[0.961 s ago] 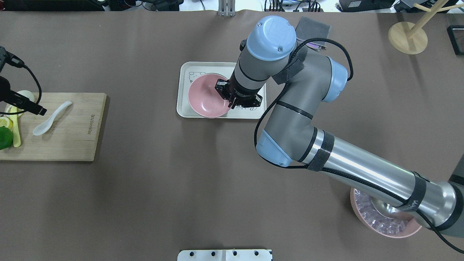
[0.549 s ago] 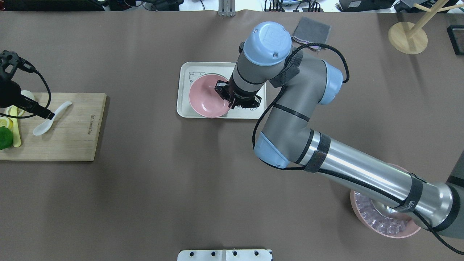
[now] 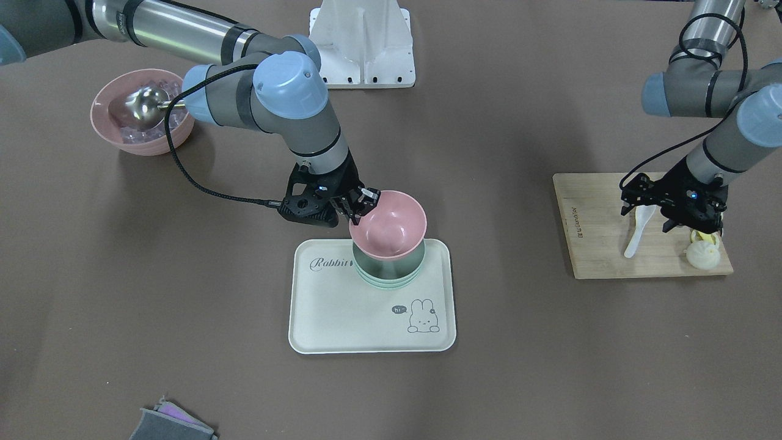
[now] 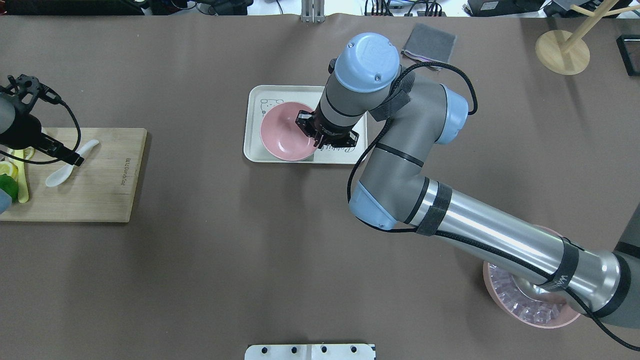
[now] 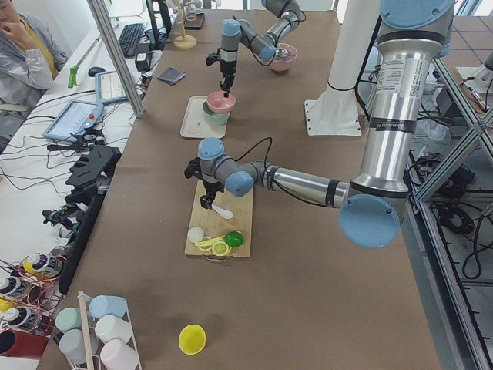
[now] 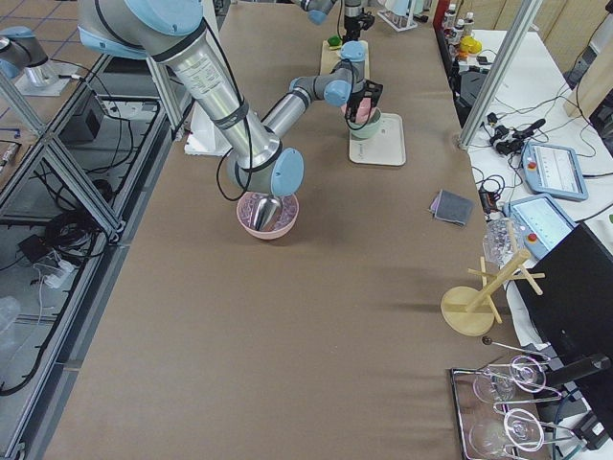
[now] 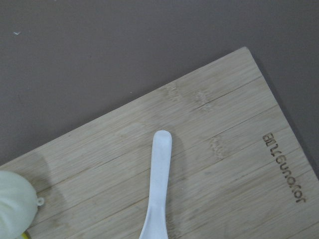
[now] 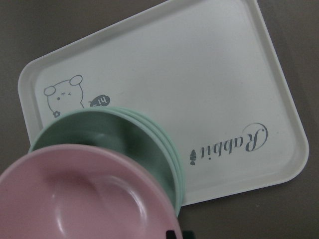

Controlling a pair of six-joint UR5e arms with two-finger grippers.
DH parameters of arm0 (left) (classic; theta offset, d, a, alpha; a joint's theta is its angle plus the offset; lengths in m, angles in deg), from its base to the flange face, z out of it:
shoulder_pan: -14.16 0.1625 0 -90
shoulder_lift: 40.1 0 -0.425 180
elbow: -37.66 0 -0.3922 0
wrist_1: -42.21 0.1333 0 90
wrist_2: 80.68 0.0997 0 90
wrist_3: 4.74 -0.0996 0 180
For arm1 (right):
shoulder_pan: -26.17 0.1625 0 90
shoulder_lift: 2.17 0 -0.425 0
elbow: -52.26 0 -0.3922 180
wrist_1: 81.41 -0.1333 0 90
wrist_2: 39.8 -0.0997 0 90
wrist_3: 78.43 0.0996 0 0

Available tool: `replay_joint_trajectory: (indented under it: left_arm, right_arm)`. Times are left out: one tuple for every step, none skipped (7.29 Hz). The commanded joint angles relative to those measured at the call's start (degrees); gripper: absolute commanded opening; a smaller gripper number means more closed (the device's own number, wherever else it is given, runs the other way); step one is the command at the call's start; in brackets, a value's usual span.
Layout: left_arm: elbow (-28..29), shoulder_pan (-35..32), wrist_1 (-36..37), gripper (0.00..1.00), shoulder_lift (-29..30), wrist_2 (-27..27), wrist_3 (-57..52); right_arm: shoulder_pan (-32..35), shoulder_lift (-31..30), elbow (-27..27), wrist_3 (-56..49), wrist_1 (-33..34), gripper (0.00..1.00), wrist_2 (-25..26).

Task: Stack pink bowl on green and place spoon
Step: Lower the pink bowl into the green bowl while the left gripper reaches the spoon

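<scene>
The pink bowl [image 3: 388, 229] hangs slightly tilted just above the green bowl [image 3: 391, 272], which stands on the white rabbit tray [image 3: 342, 311]. My right gripper [image 3: 361, 206] is shut on the pink bowl's rim on the robot's side. In the right wrist view the pink bowl [image 8: 84, 194] overlaps the green bowl [image 8: 99, 134]. The white spoon [image 3: 635, 235] lies on the wooden cutting board [image 3: 599, 244]. My left gripper [image 3: 647, 214] hovers open over the spoon's handle [image 7: 159, 169]. Overhead, the left gripper [image 4: 77, 161] is above the spoon [image 4: 62, 172].
A pink bowl of ice with a metal scoop [image 3: 140, 113] stands near the right arm's base. Lemon slices and a lime [image 4: 7, 185] lie on the board's left end, with a white lump [image 3: 702, 253]. A grey cloth [image 4: 429, 42] and wooden stand [image 4: 562, 50] are far back.
My left gripper has moved over the board to the spoon's handle. My right arm has shifted slightly, still holding the pink bowl over the tray.
</scene>
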Motion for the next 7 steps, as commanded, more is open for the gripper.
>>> replay_joint_trajectory:
  left_arm:
    - [2.25, 0.59, -0.06, 0.84, 1.41, 0.1, -0.2]
    - [3.21, 0.76, -0.14, 0.8, 1.49, 0.1, -0.2]
    - [3.3, 0.94, -0.14, 0.73, 1.5, 0.1, -0.2]
    - [3.74, 1.03, -0.14, 0.68, 1.5, 0.36, -0.11]
    - [3.66, 1.03, -0.14, 0.58, 1.5, 0.27, -0.02]
    - [4.26, 1.29, -0.14, 0.44, 1.58, 0.27, 0.07]
    - [4.53, 1.64, -0.14, 0.34, 1.58, 0.27, 0.15]
  right_arm:
    - [0.0, 0.0, 0.35, -0.28, -0.11, 1.0, 0.39]
    - [0.09, -0.17, 0.79, -0.54, -0.2, 1.0, 0.39]
    - [0.26, -0.52, 1.84, -0.54, -0.2, 1.0, 0.22]
    - [1.66, -2.01, 4.72, -0.54, 0.41, 1.0, -0.74]
    - [3.93, -4.72, 7.79, -1.07, 0.33, 1.0, -2.93]
    - [6.13, -6.83, 8.96, -2.98, 0.33, 1.0, -5.21]
    - [7.98, -9.29, 11.14, -5.44, 0.42, 1.0, -6.19]
